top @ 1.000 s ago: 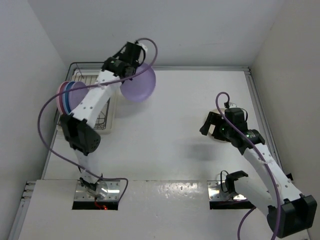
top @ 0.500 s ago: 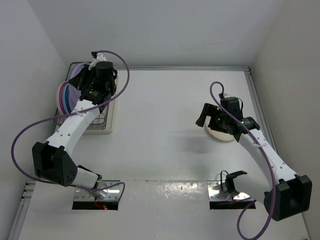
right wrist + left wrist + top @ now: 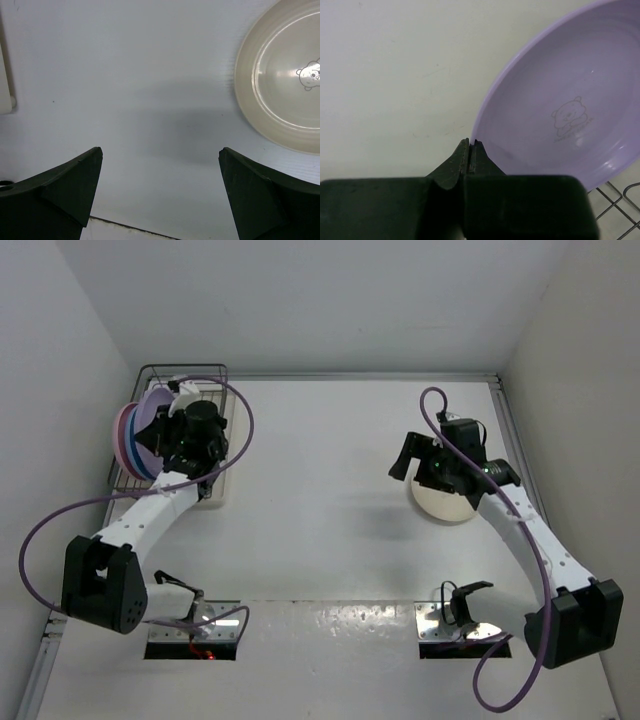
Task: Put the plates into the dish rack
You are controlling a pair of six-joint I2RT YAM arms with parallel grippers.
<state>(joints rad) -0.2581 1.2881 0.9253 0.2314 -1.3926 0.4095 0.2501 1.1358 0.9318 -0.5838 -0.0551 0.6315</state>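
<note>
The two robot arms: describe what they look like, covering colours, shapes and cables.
The left arm and right arm have white links and black joint housings. A purple cable loops along each. The left gripper and right gripper have dark, wedge-shaped fingers.

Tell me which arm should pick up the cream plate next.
Right. The right gripper is open beside the cream plate; the left gripper is shut at the rack by the purple plate.

Left arm [image 3: 150, 508] reaches to the frame's upper left, left gripper [image 3: 470, 146] pinched on a plate [image 3: 560, 115] rim (fingertips pressed together). Right arm [image 3: 525, 535] bends toward centre right, right gripper [image 3: 160, 150] spread wide, empty.
</note>
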